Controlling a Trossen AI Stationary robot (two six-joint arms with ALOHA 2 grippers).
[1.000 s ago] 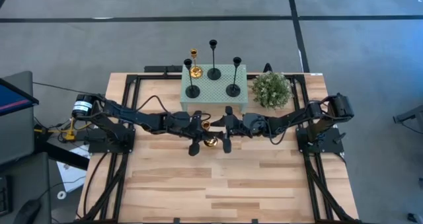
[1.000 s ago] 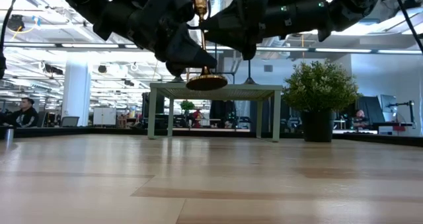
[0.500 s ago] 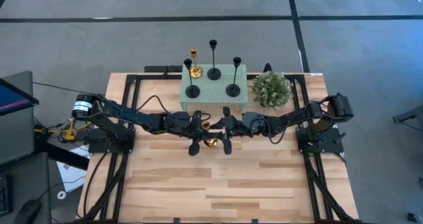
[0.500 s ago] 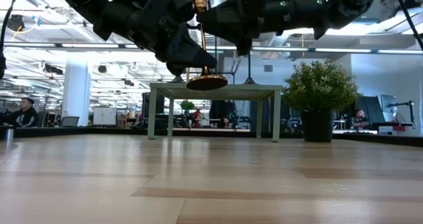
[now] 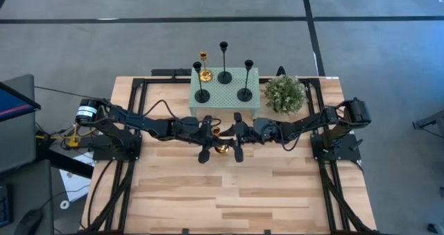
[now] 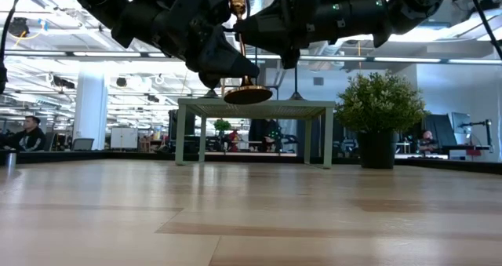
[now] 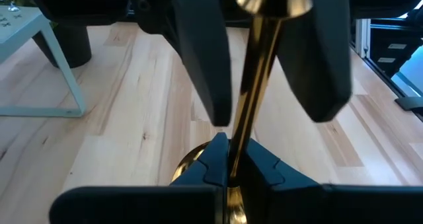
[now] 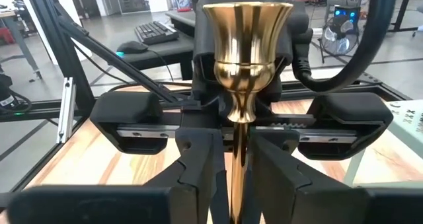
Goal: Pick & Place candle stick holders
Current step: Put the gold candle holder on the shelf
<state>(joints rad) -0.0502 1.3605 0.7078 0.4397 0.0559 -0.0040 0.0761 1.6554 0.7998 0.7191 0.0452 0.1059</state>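
Observation:
A shiny gold candlestick holder (image 6: 241,46) hangs upright above the table's middle, cup (image 8: 247,26) up and round base (image 6: 248,94) down. My left gripper (image 7: 229,151) is shut on its stem. My right gripper (image 8: 239,151) is open. Its fingers stand on either side of the stem higher up, with small gaps, touching nothing. In the high view the two grippers face each other at the held holder (image 5: 219,149). Three black holders (image 5: 224,75) and a second gold holder (image 5: 205,74) stand by their bases on the mint-green stand (image 5: 222,100). My left gripper pinches the holder's thin stem (image 7: 232,141) between its two fingers, low down, just above the base. The fingers come level from the table's left side and lie across the stem. The holder hangs upright, lifted clear of the table.
The mint-green perforated stand sits at the table's far middle. A green potted plant (image 5: 284,94) stands to its right. Bare wooden table (image 5: 229,193) lies on the near side of the grippers. A person (image 6: 30,133) sits in the room beyond the table.
My right gripper has crept toward the table's left edge, closer around the held holder's stem. The holder stays upright and clear of the table in my left gripper.

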